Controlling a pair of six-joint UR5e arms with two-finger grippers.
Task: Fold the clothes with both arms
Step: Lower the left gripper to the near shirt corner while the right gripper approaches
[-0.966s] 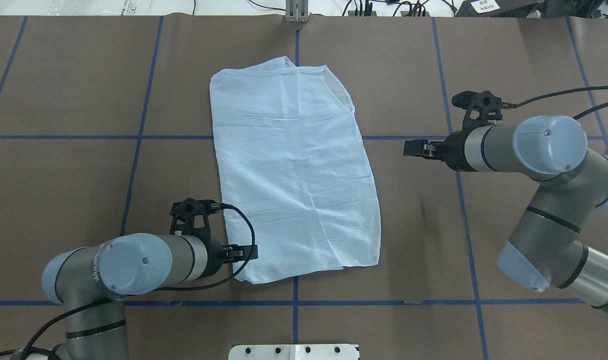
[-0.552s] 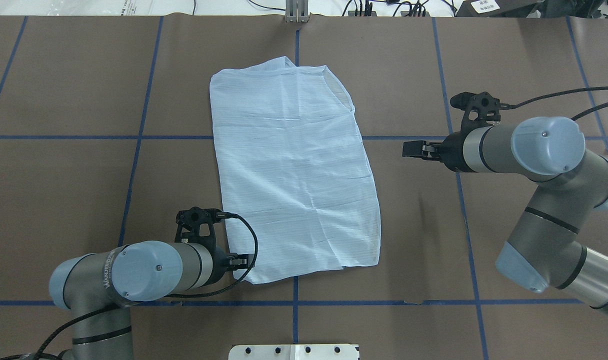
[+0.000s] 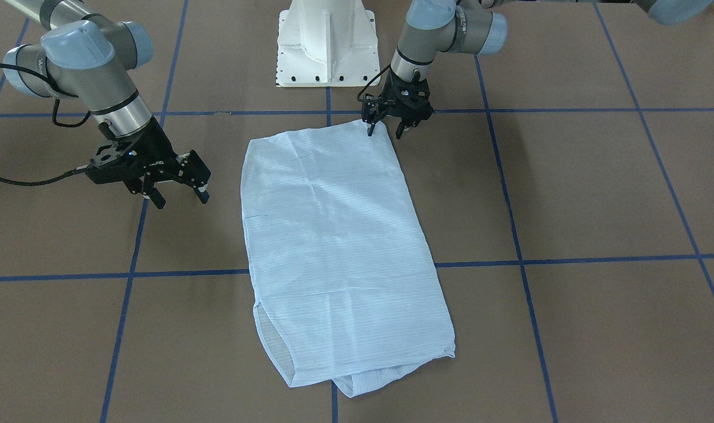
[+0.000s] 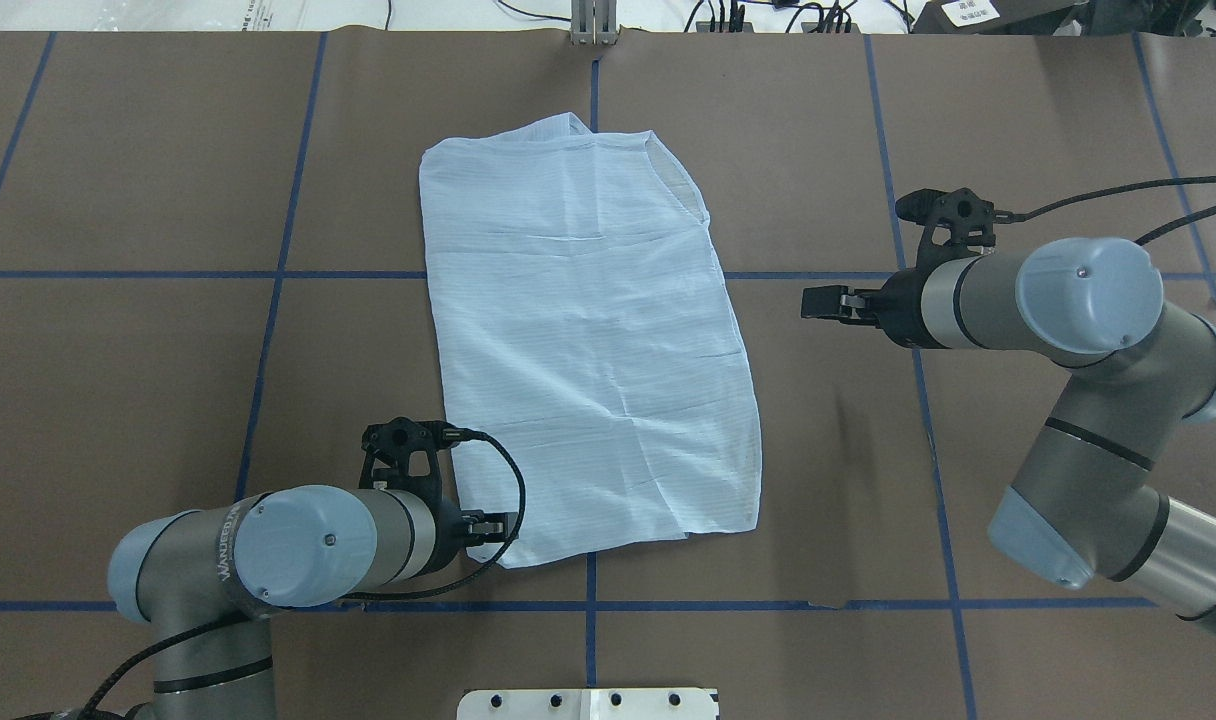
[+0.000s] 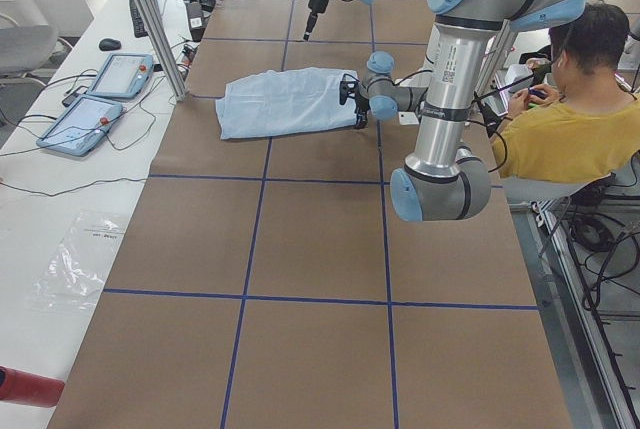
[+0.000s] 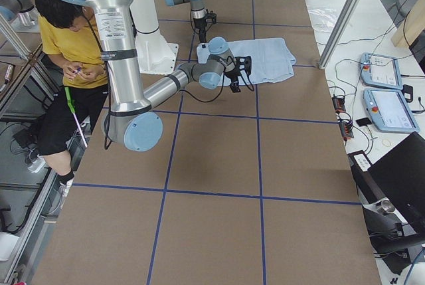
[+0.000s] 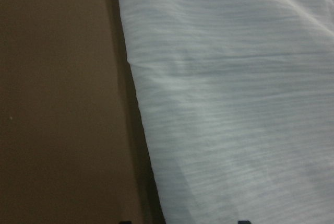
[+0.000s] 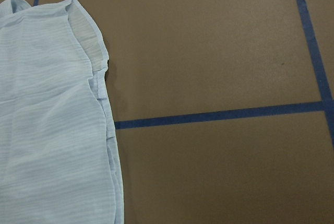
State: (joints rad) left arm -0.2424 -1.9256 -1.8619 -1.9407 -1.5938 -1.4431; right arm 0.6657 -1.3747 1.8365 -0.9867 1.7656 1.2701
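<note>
Shirt (image 4: 588, 340): thin, pale-blue, fine-striped cloth; folded into a long, faintly creased rectangle; flat at mid-bench (image 4: 118, 350).
Left jaws: parted; straddling the shirt's corner nearest the robot; apparently gripping nothing.
Right jaws: parted; empty; near the shirt's opposite long edge, not touching.
Risk: jaws closing on the top layer only would peel the fold open; a one-sided lift would skew it.
</note>
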